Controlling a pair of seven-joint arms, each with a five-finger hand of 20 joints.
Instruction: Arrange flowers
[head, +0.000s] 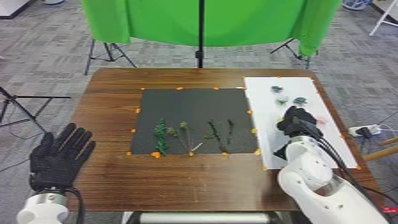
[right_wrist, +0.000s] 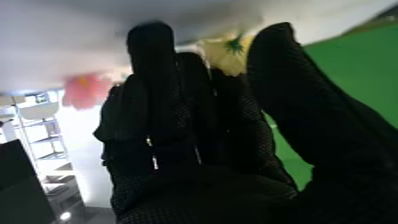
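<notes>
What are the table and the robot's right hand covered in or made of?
The table looks like wood, or a wood-look veneer, with a slight sheen over brown streaked grain. The right hand seems covered in matte black fabric, going by its fine mesh texture.

Green cloth (head: 151, 20) behind brown table (head: 178, 185); black pole (head: 201, 30) before cloth; grey carpet (head: 40, 55) around.

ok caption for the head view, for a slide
Right hand over white paper with flowers, green stems on black mat, left hand open.
</notes>
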